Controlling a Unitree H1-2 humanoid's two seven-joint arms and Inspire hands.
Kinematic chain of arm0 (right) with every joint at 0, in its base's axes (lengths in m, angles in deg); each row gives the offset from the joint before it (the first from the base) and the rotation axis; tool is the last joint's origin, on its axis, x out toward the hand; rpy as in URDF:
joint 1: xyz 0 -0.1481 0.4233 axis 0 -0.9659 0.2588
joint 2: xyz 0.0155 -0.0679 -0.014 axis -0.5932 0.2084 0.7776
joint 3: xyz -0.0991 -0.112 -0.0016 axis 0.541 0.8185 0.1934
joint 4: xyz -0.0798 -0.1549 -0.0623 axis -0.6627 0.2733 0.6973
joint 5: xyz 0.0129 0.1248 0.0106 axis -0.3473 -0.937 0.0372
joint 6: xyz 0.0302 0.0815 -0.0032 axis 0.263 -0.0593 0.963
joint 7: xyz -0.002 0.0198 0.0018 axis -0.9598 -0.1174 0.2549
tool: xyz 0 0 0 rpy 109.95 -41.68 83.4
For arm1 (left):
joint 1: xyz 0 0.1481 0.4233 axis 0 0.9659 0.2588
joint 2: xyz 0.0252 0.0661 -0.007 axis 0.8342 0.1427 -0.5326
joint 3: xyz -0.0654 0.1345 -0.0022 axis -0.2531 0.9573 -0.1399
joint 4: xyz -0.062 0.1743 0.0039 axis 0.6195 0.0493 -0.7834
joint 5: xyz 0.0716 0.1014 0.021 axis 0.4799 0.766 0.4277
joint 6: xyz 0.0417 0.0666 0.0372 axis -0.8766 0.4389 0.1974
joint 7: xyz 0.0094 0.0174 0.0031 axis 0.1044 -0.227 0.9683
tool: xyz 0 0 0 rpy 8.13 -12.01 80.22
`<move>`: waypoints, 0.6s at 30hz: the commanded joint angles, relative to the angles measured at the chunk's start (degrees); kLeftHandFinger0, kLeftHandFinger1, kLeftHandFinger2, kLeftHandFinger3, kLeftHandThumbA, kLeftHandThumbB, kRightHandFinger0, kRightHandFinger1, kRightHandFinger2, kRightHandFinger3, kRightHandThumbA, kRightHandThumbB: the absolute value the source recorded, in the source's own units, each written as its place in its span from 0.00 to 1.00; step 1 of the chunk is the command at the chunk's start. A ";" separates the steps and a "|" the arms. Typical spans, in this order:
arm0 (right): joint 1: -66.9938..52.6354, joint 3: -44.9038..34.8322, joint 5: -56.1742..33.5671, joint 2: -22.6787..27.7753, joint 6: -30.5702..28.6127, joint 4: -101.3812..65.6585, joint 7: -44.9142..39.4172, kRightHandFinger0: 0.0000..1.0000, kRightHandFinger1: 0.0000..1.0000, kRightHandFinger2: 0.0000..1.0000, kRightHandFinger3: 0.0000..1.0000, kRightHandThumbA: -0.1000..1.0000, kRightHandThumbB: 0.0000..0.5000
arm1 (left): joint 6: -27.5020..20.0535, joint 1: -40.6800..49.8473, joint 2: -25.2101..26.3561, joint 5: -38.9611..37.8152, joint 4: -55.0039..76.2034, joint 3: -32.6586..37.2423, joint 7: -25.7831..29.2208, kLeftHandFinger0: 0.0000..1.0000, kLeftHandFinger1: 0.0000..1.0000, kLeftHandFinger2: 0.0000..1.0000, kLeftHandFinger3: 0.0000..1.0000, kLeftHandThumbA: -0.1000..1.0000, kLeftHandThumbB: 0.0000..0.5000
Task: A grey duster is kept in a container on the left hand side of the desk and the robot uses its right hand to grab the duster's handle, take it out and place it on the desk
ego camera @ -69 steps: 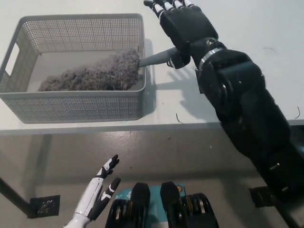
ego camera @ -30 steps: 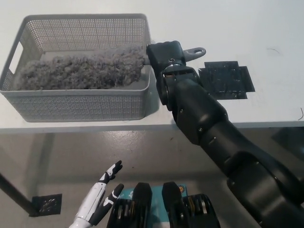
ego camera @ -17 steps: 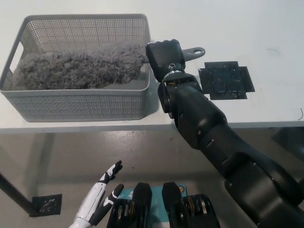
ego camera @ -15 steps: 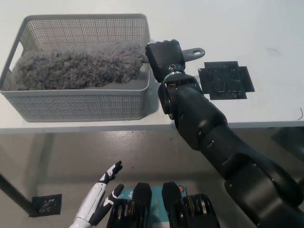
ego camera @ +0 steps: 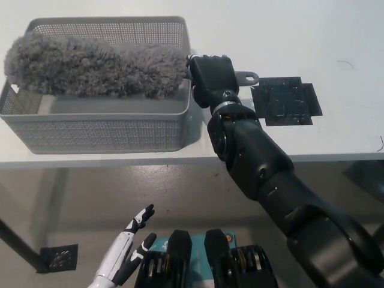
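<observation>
Duster (ego camera: 90, 66) risen above basket (ego camera: 102, 129) rim, head stretching left of right hand (ego camera: 211, 78), which clenches its handle (ego camera: 246, 77), left hand (ego camera: 129, 249) idle well below, fingers apart.

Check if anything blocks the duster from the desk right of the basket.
Only the basket's right wall sits between the duster head and the bare desk, and the head looks raised above the rim. A flat black patch lies on the desk just right of the right hand.

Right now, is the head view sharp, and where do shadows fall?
Head view: even light, no glare on the white desk; the mesh basket throws a shadow to its right; the right hand is sharp; the grey duster is too fluffy to judge.
</observation>
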 commanded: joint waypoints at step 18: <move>5.36 -5.92 -7.67 4.29 -9.49 -6.43 20.14 0.00 0.00 0.01 1.00 0.00 0.46 | -2.67 0.04 0.82 0.35 2.58 0.19 -0.08 1.00 1.00 1.00 1.00 1.00 0.18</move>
